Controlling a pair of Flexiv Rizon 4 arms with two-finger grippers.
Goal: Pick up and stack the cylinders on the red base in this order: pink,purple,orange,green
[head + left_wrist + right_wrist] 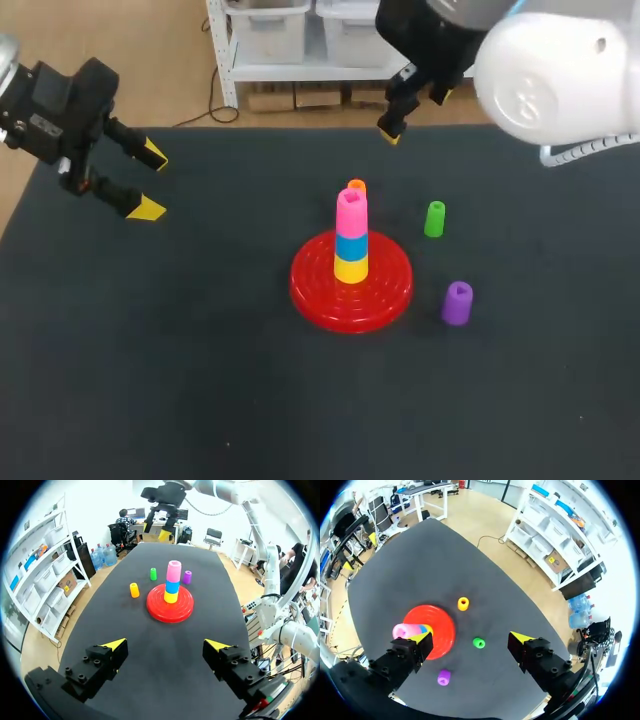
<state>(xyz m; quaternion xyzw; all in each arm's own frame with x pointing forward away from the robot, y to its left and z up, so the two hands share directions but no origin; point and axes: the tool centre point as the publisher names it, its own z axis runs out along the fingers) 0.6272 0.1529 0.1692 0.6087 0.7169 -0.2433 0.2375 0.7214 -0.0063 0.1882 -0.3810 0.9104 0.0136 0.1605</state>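
The red base (385, 300) lies mid-table with a post stacked yellow, blue and, on top, the pink cylinder (351, 212). The orange cylinder (357, 186) stands just behind it, the green cylinder (434, 218) to its right, and the purple cylinder (457, 302) at its front right. My right gripper (412, 112) hangs open and empty high above the far side; in its own view the gripper (471, 637) looks down on the pink cylinder (405, 629) and green cylinder (479, 642). My left gripper (148, 180) is open and empty at the far left, well away from the base (170, 611).
Dark cloth covers the table (200, 380). The table's near half and left side hold nothing besides my left arm. In the left wrist view the orange cylinder (134, 590), green cylinder (153, 574) and purple cylinder (187, 577) stand around the stack.
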